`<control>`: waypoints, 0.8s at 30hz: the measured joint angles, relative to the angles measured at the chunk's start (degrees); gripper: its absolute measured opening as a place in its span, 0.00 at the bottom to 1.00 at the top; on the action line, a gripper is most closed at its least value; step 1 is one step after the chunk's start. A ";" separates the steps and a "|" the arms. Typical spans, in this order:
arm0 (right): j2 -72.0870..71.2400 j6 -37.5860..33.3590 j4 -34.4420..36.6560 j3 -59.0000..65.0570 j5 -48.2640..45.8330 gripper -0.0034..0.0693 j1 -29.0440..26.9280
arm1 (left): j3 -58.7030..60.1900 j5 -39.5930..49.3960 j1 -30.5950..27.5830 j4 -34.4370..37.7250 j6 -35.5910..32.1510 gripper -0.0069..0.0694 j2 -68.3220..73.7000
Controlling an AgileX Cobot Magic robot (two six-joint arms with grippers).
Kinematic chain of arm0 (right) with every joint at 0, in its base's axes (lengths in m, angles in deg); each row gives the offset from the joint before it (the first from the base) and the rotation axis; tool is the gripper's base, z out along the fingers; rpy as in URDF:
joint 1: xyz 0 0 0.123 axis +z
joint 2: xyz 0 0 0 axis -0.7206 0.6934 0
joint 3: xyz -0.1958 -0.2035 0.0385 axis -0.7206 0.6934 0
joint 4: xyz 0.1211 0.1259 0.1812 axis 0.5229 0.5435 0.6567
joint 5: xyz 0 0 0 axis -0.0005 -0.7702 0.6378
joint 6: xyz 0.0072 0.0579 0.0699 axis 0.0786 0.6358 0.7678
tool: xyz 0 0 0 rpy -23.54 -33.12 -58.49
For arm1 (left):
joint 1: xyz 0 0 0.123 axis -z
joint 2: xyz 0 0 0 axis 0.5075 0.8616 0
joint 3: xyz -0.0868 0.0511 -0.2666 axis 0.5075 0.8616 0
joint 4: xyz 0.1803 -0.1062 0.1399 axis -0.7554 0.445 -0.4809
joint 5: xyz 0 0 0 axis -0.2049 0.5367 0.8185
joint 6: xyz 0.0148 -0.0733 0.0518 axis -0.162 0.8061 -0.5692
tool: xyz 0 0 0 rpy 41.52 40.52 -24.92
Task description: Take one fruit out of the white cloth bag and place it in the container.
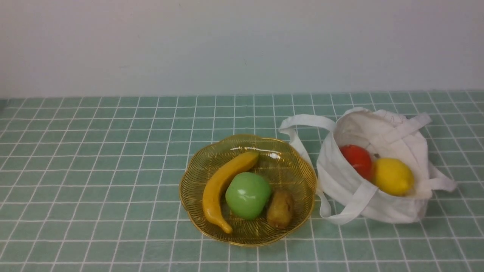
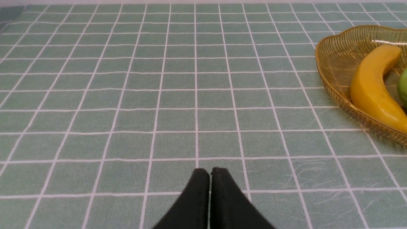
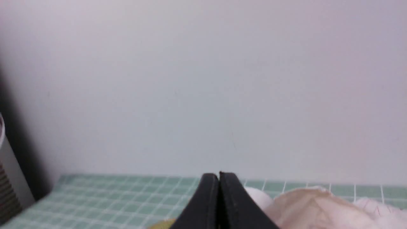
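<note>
The green apple (image 1: 248, 195) lies in the amber ribbed dish (image 1: 295, 158), between a yellow banana (image 1: 221, 184) and a brown kiwi (image 1: 280, 208). To the dish's right slumps the white cloth bag (image 1: 382, 209), mouth open, holding a red fruit (image 1: 356, 160) and a lemon (image 1: 393, 176). Neither arm appears in the front view. My left gripper (image 2: 210, 171) is shut over bare cloth, well away from the dish (image 2: 337, 55); a sliver of the apple (image 2: 403, 86) shows at that view's edge. My right gripper (image 3: 219, 176) is shut, with the bag's fabric (image 3: 318, 206) just beyond it.
A green tablecloth with a white grid (image 1: 94, 170) covers the table, ending at a pale wall (image 1: 242, 45). One bag strap (image 1: 298, 132) loops toward the dish's rim. A grey ribbed cylinder (image 3: 8, 187) stands at the edge of the right wrist view.
</note>
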 joint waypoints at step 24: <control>-7.97 -4.15 0.32 1.74 0.14 0.03 0.00 | 0.00 0.00 0.00 0.00 0.00 0.08 0.00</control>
